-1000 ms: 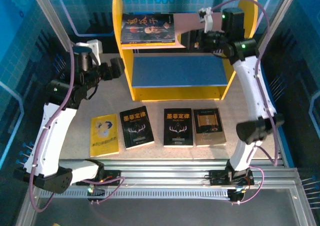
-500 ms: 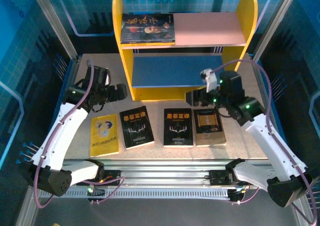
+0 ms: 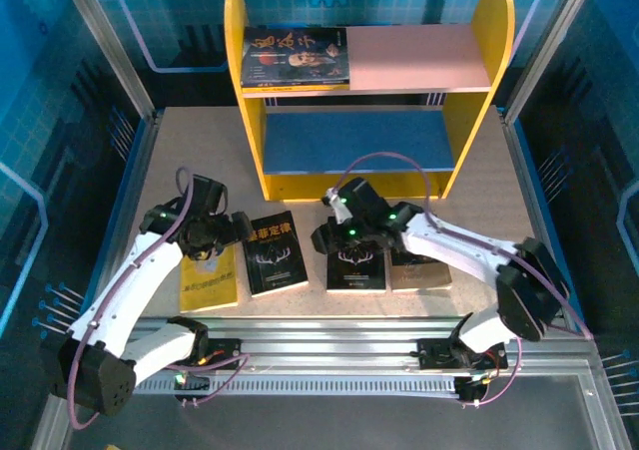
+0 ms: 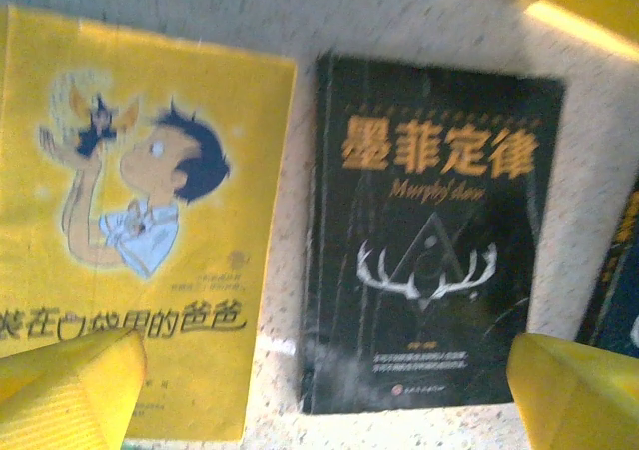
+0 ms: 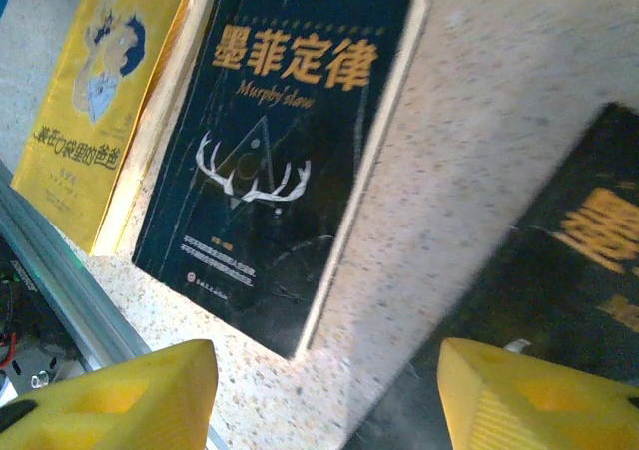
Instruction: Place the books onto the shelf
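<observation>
Left gripper [image 4: 324,370] fingers were wide apart, low over yellow book [image 4: 130,201] and left antler book [image 4: 429,230]; right gripper [image 5: 329,370] fingers were also apart, holding nothing, between that book and second antler book [image 5: 589,270]; portrait book [image 3: 296,56] lay on shelf [image 3: 489,31], four others flat on table [image 3: 180,151]. Risk: both arms crowded one book, so they could clash; thin covers could skid instead of lifting.
</observation>
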`<action>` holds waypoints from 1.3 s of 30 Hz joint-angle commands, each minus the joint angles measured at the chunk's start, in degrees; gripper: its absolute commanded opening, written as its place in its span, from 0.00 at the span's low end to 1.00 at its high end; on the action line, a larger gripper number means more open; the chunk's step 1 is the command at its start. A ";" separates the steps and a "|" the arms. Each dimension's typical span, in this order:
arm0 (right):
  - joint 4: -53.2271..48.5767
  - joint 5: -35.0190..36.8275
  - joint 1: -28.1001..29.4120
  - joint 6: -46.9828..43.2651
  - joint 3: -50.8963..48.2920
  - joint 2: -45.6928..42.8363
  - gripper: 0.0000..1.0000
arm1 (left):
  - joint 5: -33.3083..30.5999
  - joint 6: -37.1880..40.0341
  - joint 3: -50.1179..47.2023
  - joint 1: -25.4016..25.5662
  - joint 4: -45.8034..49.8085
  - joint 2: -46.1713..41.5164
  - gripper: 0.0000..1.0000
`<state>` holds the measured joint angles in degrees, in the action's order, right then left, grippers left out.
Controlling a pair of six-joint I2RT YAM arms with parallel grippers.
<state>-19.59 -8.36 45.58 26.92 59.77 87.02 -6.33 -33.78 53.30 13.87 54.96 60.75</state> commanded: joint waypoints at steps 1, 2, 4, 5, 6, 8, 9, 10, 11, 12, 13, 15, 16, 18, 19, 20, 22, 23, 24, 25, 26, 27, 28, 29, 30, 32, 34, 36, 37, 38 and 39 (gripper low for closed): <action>3.37 0.80 2.51 2.26 3.49 4.42 0.59 | 4.29 -4.30 -4.50 -0.42 -1.76 -1.98 0.94; 3.49 0.72 2.72 2.89 4.04 6.02 0.57 | 5.62 -5.10 -6.08 -0.42 -3.34 -2.31 0.94; 3.58 0.21 2.94 3.57 5.03 8.60 0.54 | 7.42 -6.72 -8.57 -0.42 -5.74 -2.40 0.94; 3.45 0.18 3.12 3.70 5.38 9.54 0.54 | 8.22 -7.40 -9.53 -0.42 -6.82 -2.31 0.93; 3.34 0.43 3.21 3.69 5.60 10.25 0.53 | 8.77 -7.82 -10.22 -0.42 -7.70 -2.19 0.93; 2.97 0.47 3.28 3.53 6.10 11.56 0.53 | 10.07 -8.14 -11.28 -0.33 -9.43 -1.74 0.93; 2.47 0.54 3.28 3.44 6.36 12.06 0.52 | 10.47 -8.34 -11.48 -0.33 -9.86 -1.60 0.93; 1.77 0.62 3.28 3.25 6.74 12.58 0.52 | 11.20 -8.32 -11.56 -0.33 -10.49 -1.32 0.93; 1.14 0.95 3.24 3.06 6.93 12.85 0.52 | 11.84 -8.32 -11.68 -0.33 -11.19 -1.04 0.93; 0.76 1.15 3.16 2.90 7.02 13.07 0.52 | 12.22 -8.55 -11.82 -0.18 -11.72 -0.86 0.93; 0.57 1.24 3.19 2.64 7.03 13.21 0.52 | 12.56 -8.80 -12.04 -0.03 -12.29 -0.49 0.93; 0.45 1.16 3.04 2.53 7.09 13.52 0.52 | 12.90 -9.32 -12.55 0.34 -13.34 0.28 0.93; 0.31 1.05 3.08 2.53 7.20 13.95 0.52 | 13.28 -9.61 -12.84 0.58 -13.90 0.78 0.93; -0.11 0.98 3.10 2.45 7.63 14.55 0.51 | 13.71 -9.98 -13.05 1.34 -14.88 1.58 0.92; -0.27 1.06 3.10 2.50 7.86 14.83 0.51 | 13.55 -10.18 -12.96 1.89 -15.18 1.95 0.92; -0.27 0.98 3.11 2.53 7.99 15.20 0.51 | 13.49 -10.36 -12.88 2.41 -15.46 2.33 0.92; -0.43 0.97 2.94 2.44 8.26 15.64 0.51 | 13.53 -10.64 -12.74 3.36 -16.17 2.94 0.92; -0.80 1.05 2.79 2.37 8.44 15.81 0.50 | 13.51 -10.69 -12.53 3.82 -16.30 3.29 0.92; -1.10 1.30 2.64 2.19 8.52 15.95 0.50 | 13.53 -10.70 -12.32 4.16 -16.42 3.64 0.92; -1.70 1.58 2.29 2.09 8.59 15.96 0.50 | 13.61 -10.56 -12.01 4.64 -16.59 3.97 0.92; -1.95 1.16 1.61 1.85 8.29 15.75 0.50 | 14.06 -10.44 -11.68 5.05 -16.79 4.43 0.92; -2.34 0.59 0.56 1.80 7.92 15.56 0.50 | 14.75 -10.11 -11.40 5.47 -17.13 4.98 0.92; -2.75 -0.16 -1.13 2.14 7.09 14.88 0.50 | 15.19 -9.99 -10.69 6.21 -17.06 5.69 0.92; -2.54 -0.78 -2.82 2.50 5.60 13.78 0.50 | 15.13 -10.00 -9.98 7.32 -17.04 6.50 0.92; -2.06 -0.95 -4.25 2.69 4.06 12.40 0.50 | 14.87 -10.00 -9.21 8.45 -17.29 7.38 0.92; -2.25 -0.16 -6.91 2.34 0.77 8.91 0.50 | 14.18 -10.29 -7.24 11.43 -18.30 9.95 0.92; -4.22 1.61 -8.88 1.58 -1.17 6.13 0.51 | 14.15 -10.57 -5.27 13.96 -19.83 12.95 0.92; -5.95 2.80 -10.74 1.34 -2.99 3.98 0.51 | 13.62 -10.37 -2.94 16.17 -20.66 16.21 0.92; -6.38 3.06 -11.76 1.51 -4.26 3.02 0.51 | 13.40 -10.17 -1.60 17.21 -20.89 18.02 0.91; -6.66 3.24 -12.58 1.77 -5.39 2.06 0.51 | 13.36 -9.94 -0.37 18.07 -21.18 19.66 0.91; -6.76 3.30 -13.15 1.95 -6.29 1.42 0.51 | 13.42 -9.91 0.60 18.72 -21.47 21.08 0.91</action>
<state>-23.55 -6.22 33.61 29.23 55.77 90.83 6.94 -43.59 50.74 31.00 35.16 78.78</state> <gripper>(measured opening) 0.508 0.913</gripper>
